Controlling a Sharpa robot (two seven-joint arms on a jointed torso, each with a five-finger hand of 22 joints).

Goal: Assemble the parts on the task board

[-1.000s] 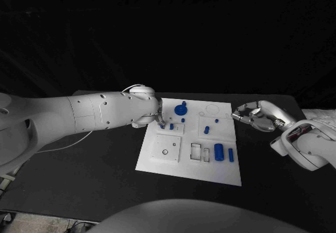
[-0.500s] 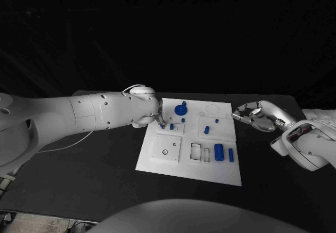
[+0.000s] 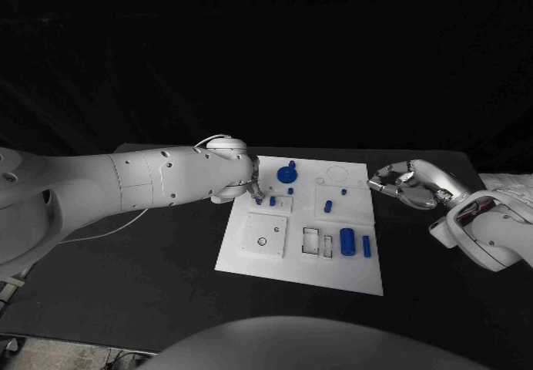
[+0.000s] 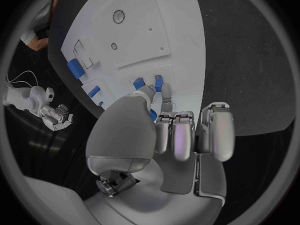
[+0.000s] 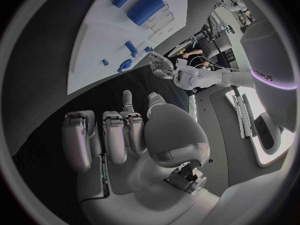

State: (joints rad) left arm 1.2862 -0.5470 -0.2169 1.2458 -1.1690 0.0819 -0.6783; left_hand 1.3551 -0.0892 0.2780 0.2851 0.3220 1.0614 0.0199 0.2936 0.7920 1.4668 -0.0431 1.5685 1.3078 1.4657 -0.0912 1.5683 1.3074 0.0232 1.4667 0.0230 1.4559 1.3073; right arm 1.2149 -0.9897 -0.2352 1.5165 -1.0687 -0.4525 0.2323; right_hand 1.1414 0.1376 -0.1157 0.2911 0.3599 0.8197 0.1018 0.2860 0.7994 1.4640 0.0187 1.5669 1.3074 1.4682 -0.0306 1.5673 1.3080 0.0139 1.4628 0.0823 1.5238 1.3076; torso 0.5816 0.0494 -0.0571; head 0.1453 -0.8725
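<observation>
On the flat white plastic task board (image 3: 302, 231), several small blue parts (image 3: 347, 241) lie loose (unassembled, I judge); left hand (image 4: 164, 122) pinches one small blue peg (image 4: 159, 82), right hand (image 3: 402, 183) curls empty.

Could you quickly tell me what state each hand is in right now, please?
Left hand: fingers down at a small blue part on the task board; a grip cannot be told.
Right hand: fingers curled in, holding nothing, beside the board.
</observation>
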